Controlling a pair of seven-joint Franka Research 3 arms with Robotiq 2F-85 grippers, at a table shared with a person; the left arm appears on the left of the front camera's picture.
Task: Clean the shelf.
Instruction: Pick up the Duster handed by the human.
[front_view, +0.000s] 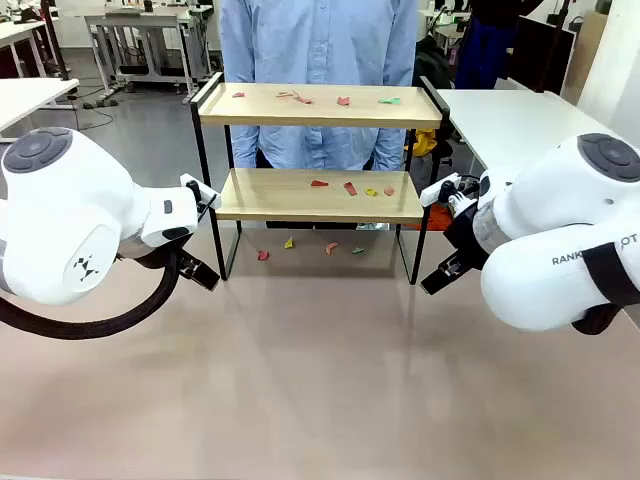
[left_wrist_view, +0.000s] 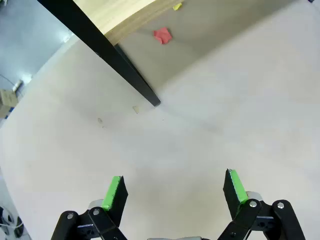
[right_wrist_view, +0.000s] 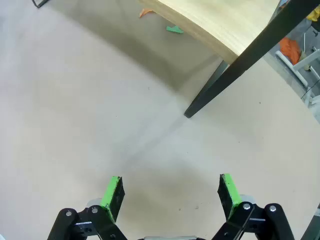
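The shelf (front_view: 318, 194), two light wooden boards in a thin black frame, stands at the far middle of the table. Small coloured paper scraps lie on its top board (front_view: 300, 97), on its lower board (front_view: 349, 187) and on the table beneath it (front_view: 290, 243). My left gripper (left_wrist_view: 175, 190) is open and empty, hanging over bare table near the shelf's left front leg (left_wrist_view: 125, 65), with a red scrap (left_wrist_view: 162, 35) beyond it. My right gripper (right_wrist_view: 170, 190) is also open and empty, near the right front leg (right_wrist_view: 235, 65), with a green scrap (right_wrist_view: 175, 29) under the board.
A person in a light blue shirt (front_view: 318, 60) stands right behind the shelf. White tables flank it at the left (front_view: 30, 95) and right (front_view: 510, 125). Bare beige tabletop (front_view: 320, 380) stretches between my arms and the shelf.
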